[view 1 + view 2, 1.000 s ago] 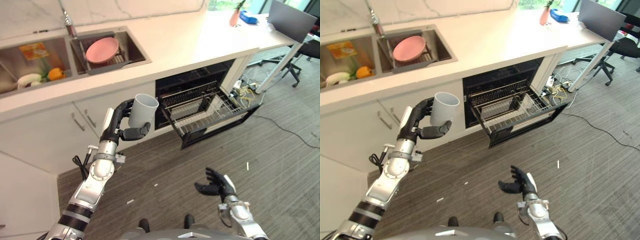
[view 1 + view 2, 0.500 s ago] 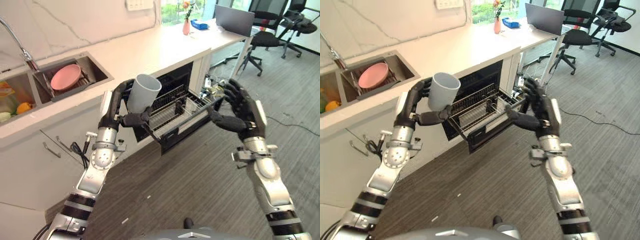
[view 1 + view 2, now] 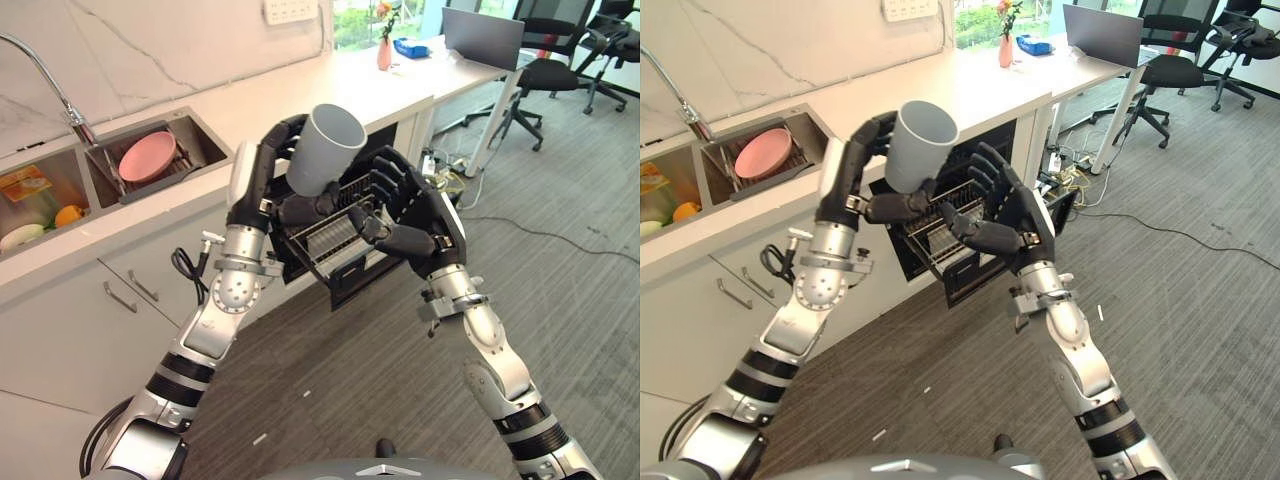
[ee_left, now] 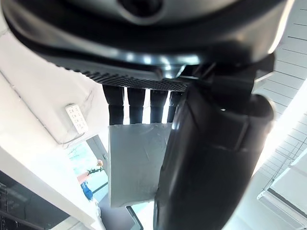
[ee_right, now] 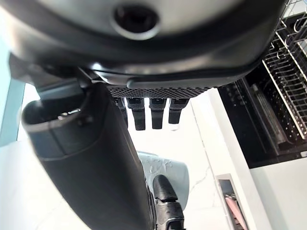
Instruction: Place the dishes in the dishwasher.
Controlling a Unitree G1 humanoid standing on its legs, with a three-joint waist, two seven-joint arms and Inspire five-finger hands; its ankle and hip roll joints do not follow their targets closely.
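A grey cup [image 3: 327, 150] is held up, mouth tilted upward, with my left hand [image 3: 262, 178] shut round its side; my left wrist view shows the cup [image 4: 136, 160] between the fingers [image 4: 144, 98] and the thumb. My right hand [image 3: 418, 215] is open with its fingers spread, close beside the cup's lower part, and the cup [image 5: 169, 171] shows past its fingers [image 5: 151, 114]. Behind both hands the dishwasher's wire rack [image 3: 938, 238] stands pulled out under the counter. A pink plate [image 3: 147, 157] lies in the sink [image 3: 205, 140].
A faucet [image 3: 70, 112] stands at the sink, and an orange fruit [image 3: 68, 214] lies in the left basin. A vase [image 3: 384, 52] and a laptop [image 3: 482, 36] stand on the counter's far end. Office chairs [image 3: 555, 68] stand at the far right, over grey floor.
My left hand has lifted the cup higher. My right hand has moved left, up to the cup's side. The camera has shifted too.
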